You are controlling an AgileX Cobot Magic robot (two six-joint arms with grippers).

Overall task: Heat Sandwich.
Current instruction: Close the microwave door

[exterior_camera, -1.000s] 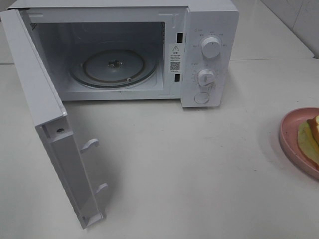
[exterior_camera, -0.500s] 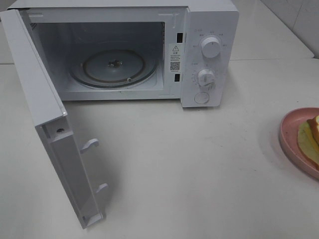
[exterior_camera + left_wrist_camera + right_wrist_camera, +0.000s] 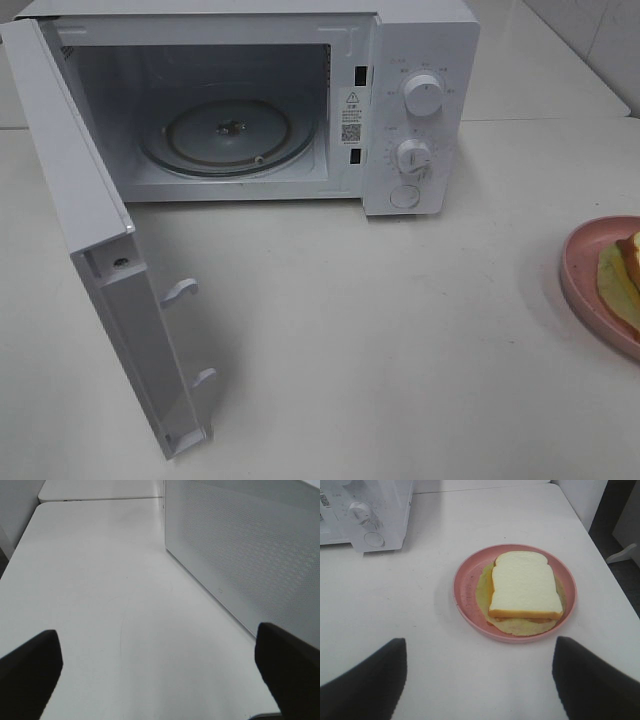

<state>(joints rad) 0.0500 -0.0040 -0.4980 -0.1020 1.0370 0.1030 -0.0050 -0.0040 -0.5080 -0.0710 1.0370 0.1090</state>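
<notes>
On the table's (image 3: 400, 330) right edge, a round pink plate (image 3: 585, 285) carries the sandwich (image 3: 524, 586), and only a sliver of both shows in the high view. The right wrist view shows them whole: a thick white bread slice with a tan crust lies flat on top, a pale yellow-green layer spreads out past the crust onto the plate, and the sandwich sits toward the plate's side away from the microwave (image 3: 420, 110).

That white microwave stands at the table's far edge, left of the plate and well apart from it. Its door (image 3: 95, 250) hangs wide open toward the table's near left corner, with two latch hooks showing on its inner face. Inside, the glass turntable (image 3: 228, 135) lies bare. Two round knobs (image 3: 422, 95) and a button below them sit on the control panel.

Neither arm appears in the high view. The right tool (image 3: 480, 675) hangs above the table near the plate, released, its two dark fingers (image 3: 367, 680) spread wide and grasping nothing, the sandwich lying beyond their tips. The left tool (image 3: 155, 672) is likewise released, fingers (image 3: 30, 667) far apart over bare tabletop, just beside a perforated white panel (image 3: 250, 555).
</notes>
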